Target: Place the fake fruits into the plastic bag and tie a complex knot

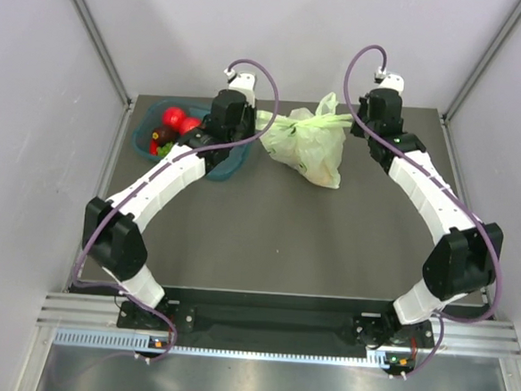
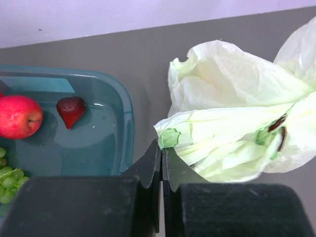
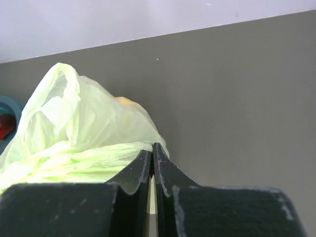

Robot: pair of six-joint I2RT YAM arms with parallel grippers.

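bag (image 1: 307, 147) sits far-middle on the table (image 1: 328, 245). tray (image 1: 141, 141) is left of it, fruits (image 1: 173, 117) inside. my left gripper (image 2: 161, 149) is between tray and bag, my right gripper (image 3: 152, 149) right of bag.

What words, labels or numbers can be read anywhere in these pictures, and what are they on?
No text can be read in any view.
Plastic bag: green and dark printed marks show among the creases, too crumpled to read.
White strip low in the top view: fine marks, too small to read.
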